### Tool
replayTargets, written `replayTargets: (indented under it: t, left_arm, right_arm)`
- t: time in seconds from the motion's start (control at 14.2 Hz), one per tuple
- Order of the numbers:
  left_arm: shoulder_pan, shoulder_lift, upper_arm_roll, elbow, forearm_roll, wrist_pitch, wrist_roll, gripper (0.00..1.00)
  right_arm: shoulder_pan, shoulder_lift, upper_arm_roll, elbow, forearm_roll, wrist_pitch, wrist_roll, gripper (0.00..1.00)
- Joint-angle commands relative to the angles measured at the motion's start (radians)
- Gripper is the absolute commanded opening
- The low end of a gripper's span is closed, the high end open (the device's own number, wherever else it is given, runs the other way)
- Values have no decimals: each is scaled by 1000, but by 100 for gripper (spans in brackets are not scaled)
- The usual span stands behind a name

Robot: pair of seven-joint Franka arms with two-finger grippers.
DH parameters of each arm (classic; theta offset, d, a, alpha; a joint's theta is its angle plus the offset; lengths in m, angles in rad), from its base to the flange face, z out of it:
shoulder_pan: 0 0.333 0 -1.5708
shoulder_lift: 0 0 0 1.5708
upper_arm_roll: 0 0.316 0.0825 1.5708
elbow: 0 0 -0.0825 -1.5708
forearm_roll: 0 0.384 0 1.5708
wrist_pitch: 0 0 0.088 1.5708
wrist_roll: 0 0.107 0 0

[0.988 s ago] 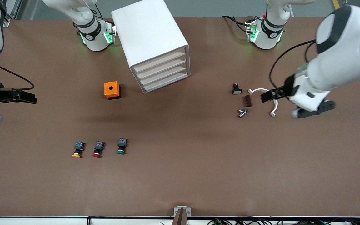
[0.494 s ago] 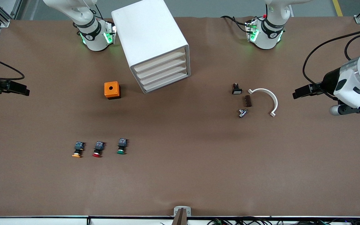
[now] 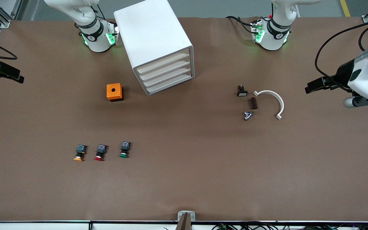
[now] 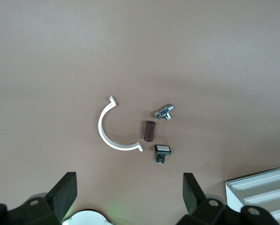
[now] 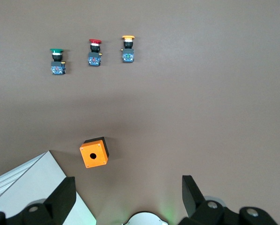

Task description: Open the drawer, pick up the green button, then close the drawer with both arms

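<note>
At the right arm's end of the table, over its edge: right tool (image 3: pixel 18 77), held high, pointing nearly straight down, fingers spread wide, gripping nothing. Drawn back toward that edge compared with a second ago, with little of the arm now showing.

Well apart from right tool, lying on the table in a row: yellow-capped button (image 3: pixel 80 153), red-capped button (image 3: pixel 100 152), then the button (image 3: pixel 124 150) with the green cap, untouched. Same places as a second ago.

Near the row, closer to the cabinet: orange box (image 3: pixel 114 92) with a round hole on top. Just beside it, cabinet (image 3: pixel 153 41), with the drawer (image 3: pixel 170 84) lowest of four, shut flush, far from both tools.

Toward left tool, a small cluster: black switch (image 3: pixel 241 91), brown block (image 3: pixel 253 103), metal fitting (image 3: pixel 248 115), white curved clip (image 3: pixel 275 95).

Near the table's edge at the left arm's end: left tool (image 3: pixel 310 88), pointing nearly straight down, fingers wide apart and empty. Over the clip a second ago; now pulled well clear of it.
</note>
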Motion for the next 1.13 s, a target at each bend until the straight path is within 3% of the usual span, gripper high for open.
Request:
replayTargets:
  t: [0.0, 0.35, 1.06]
  left_arm:
    - [-9, -80, 14, -94, 29, 58, 33, 99]
    - [9, -91, 13, -82, 32, 138, 34, 99]
    - [8, -149, 10, -37, 74, 73, 71, 99]
  right_arm:
    - [-16, -115, 13, -145, 11, 67, 13, 100]
    - [-15, -139, 13, -142, 2, 61, 2, 100]
    - [-2, -165, 12, -142, -4, 57, -51, 100]
